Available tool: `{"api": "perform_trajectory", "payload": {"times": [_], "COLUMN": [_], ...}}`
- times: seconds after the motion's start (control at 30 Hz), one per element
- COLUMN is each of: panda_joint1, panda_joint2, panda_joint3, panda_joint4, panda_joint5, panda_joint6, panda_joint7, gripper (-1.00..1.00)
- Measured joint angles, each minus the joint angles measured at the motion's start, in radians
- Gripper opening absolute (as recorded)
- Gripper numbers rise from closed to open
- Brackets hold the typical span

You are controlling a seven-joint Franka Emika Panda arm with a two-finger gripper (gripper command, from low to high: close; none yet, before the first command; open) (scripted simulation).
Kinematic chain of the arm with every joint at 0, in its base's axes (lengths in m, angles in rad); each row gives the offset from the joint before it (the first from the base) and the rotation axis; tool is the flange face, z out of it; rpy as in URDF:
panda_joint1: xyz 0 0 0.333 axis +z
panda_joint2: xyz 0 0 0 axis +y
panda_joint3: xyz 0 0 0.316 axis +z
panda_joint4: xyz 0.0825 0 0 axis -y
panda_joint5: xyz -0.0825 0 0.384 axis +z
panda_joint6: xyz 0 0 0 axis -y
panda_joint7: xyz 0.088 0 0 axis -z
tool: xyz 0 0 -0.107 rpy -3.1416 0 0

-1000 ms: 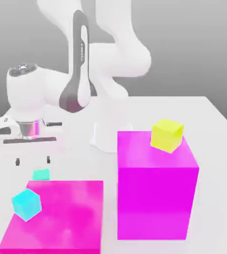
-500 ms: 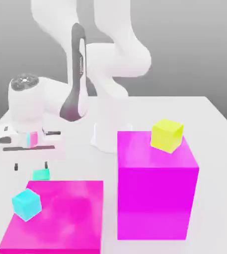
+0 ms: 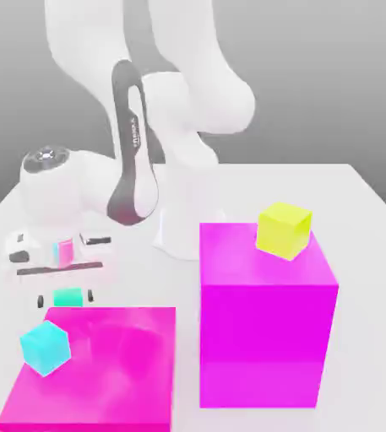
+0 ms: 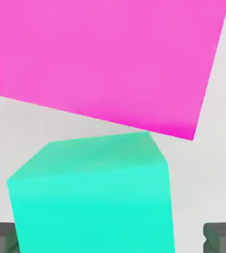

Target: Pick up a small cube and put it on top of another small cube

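Magenta dominates: a tall block carries the yellow cube, well apart from the fingers, and a low slab lies just beyond them, bearing a sky-cyan cube. The teal cube sits on the white table between the fingertips. It looks rigid, light and smooth-faced, so its flat opposite sides seem the best hold. The gripper stands spread, one finger either side, apparently not yet pinching.

White table, two magenta blocks, small teal cube
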Motion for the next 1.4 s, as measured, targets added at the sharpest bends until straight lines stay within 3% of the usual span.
{"api": "perform_trajectory", "payload": {"times": [0.1,0.13,0.37,0.7,0.93,1.17,1.4], "panda_joint1": [-0.122,-0.147,-0.145,0.163,0.286,0.321,0.318], "panda_joint2": [0.007,0.008,0.008,-0.024,-0.075,-0.147,-0.219], "panda_joint3": [0.127,0.152,0.149,-0.193,-0.348,-0.402,-0.391], "panda_joint4": [0.000,0.000,0.000,0.003,0.006,0.003,-0.012], "panda_joint5": [0.030,0.035,0.029,-0.132,-0.258,-0.329,-0.287], "panda_joint6": [0.020,0.024,0.022,-0.046,-0.100,-0.153,-0.190], "panda_joint7": [-0.026,-0.030,-0.025,0.101,0.192,0.239,0.203], "gripper": [0.00,-1.00,-1.00,-1.00,-1.00,-1.00,-1.00]}}
